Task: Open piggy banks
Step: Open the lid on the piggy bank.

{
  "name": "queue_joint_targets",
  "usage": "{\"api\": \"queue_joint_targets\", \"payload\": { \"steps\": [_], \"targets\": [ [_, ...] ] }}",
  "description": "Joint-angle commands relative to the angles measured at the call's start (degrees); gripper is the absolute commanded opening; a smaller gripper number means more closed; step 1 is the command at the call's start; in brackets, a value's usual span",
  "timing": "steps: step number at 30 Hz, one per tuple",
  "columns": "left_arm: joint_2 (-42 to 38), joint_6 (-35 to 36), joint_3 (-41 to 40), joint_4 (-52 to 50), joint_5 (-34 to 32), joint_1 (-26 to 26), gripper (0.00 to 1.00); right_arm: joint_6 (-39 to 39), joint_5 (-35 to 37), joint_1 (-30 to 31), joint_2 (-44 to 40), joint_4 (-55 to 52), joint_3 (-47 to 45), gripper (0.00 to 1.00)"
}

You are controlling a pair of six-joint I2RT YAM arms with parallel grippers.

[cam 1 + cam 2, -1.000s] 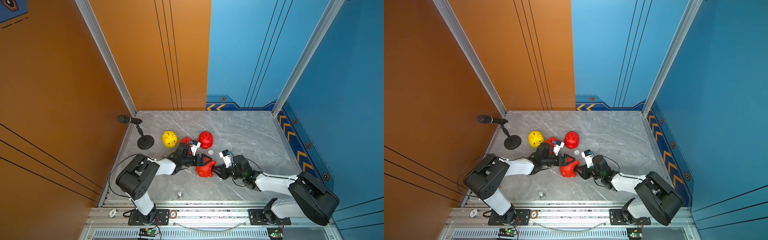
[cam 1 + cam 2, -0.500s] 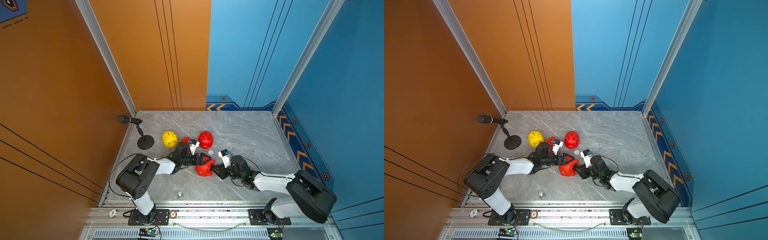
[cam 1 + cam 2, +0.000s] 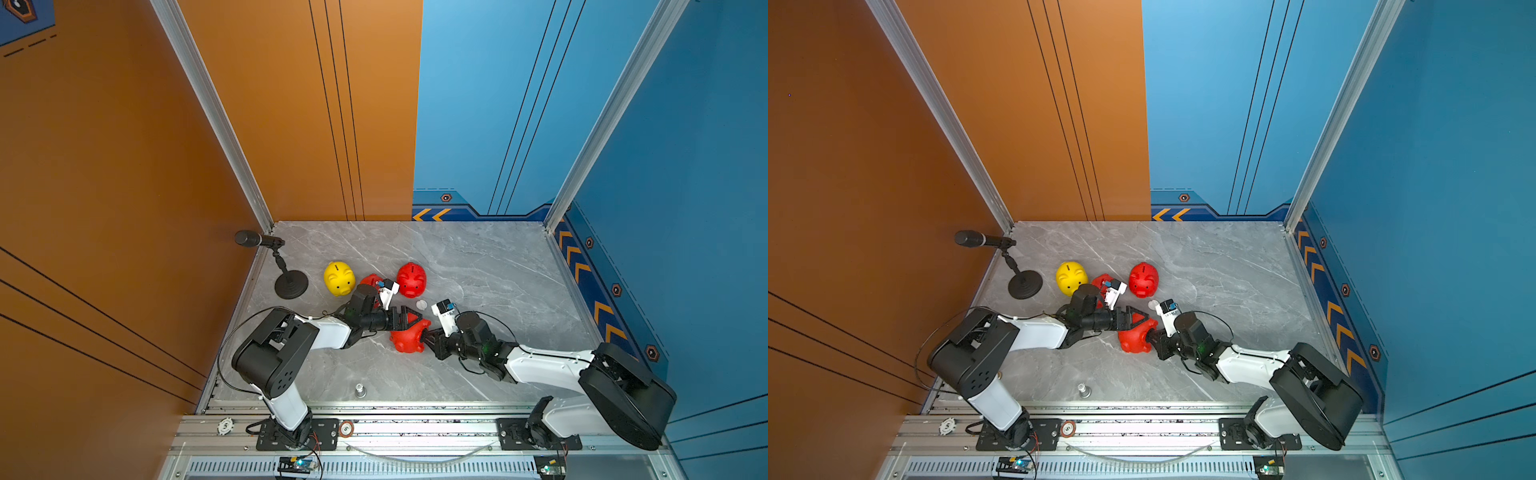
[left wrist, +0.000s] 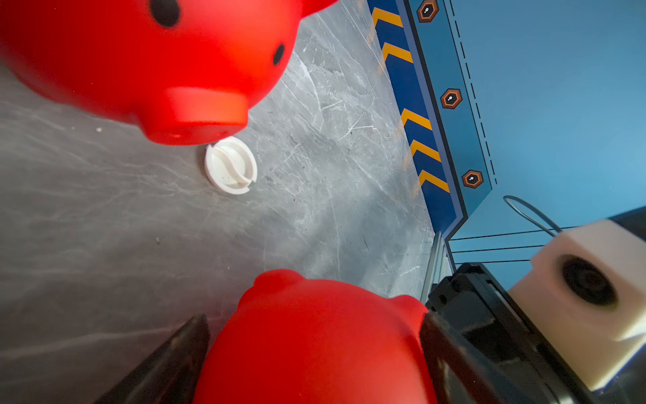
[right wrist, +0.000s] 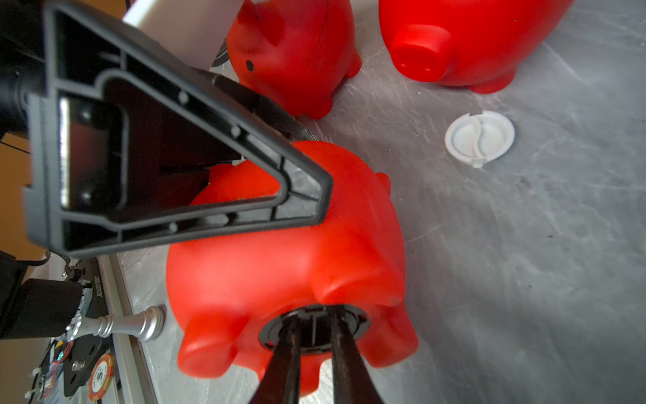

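A red piggy bank (image 3: pixel 408 338) lies on its side mid-table, and my left gripper (image 3: pixel 409 321) is shut across its body. In the left wrist view the same piggy bank (image 4: pixel 314 349) fills the gap between the dark fingers (image 4: pixel 174 360). My right gripper (image 5: pixel 314 327) meets its belly, tips closing from either side of the ridge of the round black plug (image 5: pixel 354 323). Behind stand a yellow piggy bank (image 3: pixel 339 278), a red one (image 3: pixel 411 279) and, half hidden by the left wrist, another red one (image 3: pixel 369 279).
A loose white plug disc (image 3: pixel 421 305) lies on the marble just in front of the back red pig's snout. A microphone on a round black stand (image 3: pixel 291 284) is at the left wall. A small silver knob (image 3: pixel 359 390) stands near the front rail.
My right gripper has moved in to the pig's belly and its jaws have narrowed about the plug's ridge. The left gripper keeps its hold, and the pig has barely moved.
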Motion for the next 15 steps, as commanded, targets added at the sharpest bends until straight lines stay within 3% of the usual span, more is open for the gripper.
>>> {"api": "queue_joint_targets", "payload": {
  "steps": [1,8,15],
  "targets": [
    [3.7,2.4,-3.5,-13.1,-3.5,-2.4,0.94,-1.0,-2.6,0.5,3.3,5.1,2.1,0.14],
    [3.5,3.1,-4.0,-13.1,-2.6,-3.0,0.94,-2.4,-4.2,0.9,5.0,9.3,1.8,0.14],
    [3.7,3.1,-4.2,-13.1,-1.9,-3.8,0.94,-3.3,-4.9,1.5,5.8,16.1,0.2,0.02]
  ]
}}
